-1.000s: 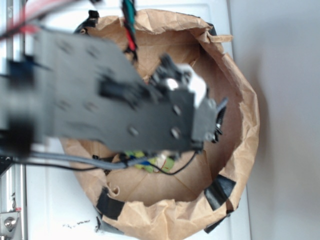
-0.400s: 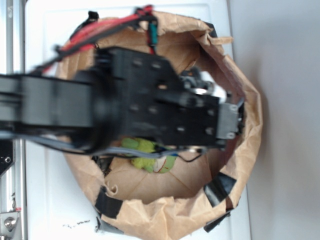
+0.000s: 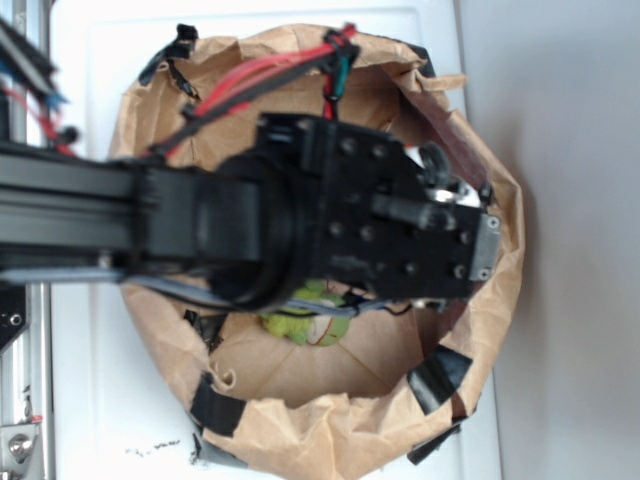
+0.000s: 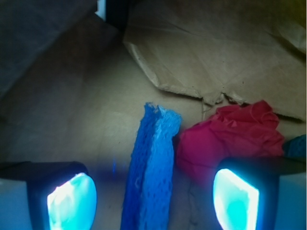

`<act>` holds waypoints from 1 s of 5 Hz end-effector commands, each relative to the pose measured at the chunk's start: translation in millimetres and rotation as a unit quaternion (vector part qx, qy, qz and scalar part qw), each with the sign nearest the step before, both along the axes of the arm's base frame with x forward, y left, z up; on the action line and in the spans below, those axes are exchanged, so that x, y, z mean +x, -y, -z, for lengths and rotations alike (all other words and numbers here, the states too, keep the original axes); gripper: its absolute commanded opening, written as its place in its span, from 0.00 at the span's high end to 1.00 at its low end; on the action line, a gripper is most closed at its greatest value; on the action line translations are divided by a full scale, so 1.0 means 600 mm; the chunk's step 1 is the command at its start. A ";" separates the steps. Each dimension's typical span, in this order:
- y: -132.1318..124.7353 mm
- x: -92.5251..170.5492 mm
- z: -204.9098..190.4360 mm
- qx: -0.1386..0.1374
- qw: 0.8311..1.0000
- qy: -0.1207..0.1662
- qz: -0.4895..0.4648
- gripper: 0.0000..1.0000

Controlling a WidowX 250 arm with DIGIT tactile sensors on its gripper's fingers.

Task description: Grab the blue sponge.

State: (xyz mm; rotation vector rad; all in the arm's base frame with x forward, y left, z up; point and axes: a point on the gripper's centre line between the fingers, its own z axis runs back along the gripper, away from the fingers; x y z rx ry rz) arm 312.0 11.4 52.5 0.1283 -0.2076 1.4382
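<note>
The tool (image 4: 153, 191) is wide open and holds nothing. Its two fingers (image 4: 72, 201) glow pale blue at the bottom of the wrist view. The blue sponge (image 4: 151, 177) lies right between them, with a gap on each side. It runs long and narrow away from the tool and touches neither finger.

A crumpled red cloth (image 4: 230, 136) sits just beside the sponge, close to the right finger. A bit of a teal thing (image 4: 297, 146) peeks out past the cloth.

The black arm (image 3: 250, 235) reaches in from the left, down into the brown paper bag (image 3: 490, 330), which sits on a white worktop (image 3: 100, 400). A green plush toy (image 3: 300, 322) shows under the arm. The bag's walls stand all around the tool. The floor left of the sponge is bare.
</note>
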 end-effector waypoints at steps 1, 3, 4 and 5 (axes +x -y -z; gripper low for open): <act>0.010 -0.001 -0.011 0.007 0.997 -0.040 -0.061 0.00; 0.009 -0.055 -0.079 -0.020 0.999 -0.024 -0.016 0.00; 0.004 -0.073 -0.107 -0.065 0.997 -0.025 -0.016 0.00; 0.015 -0.073 -0.095 -0.087 0.994 0.032 -0.053 0.00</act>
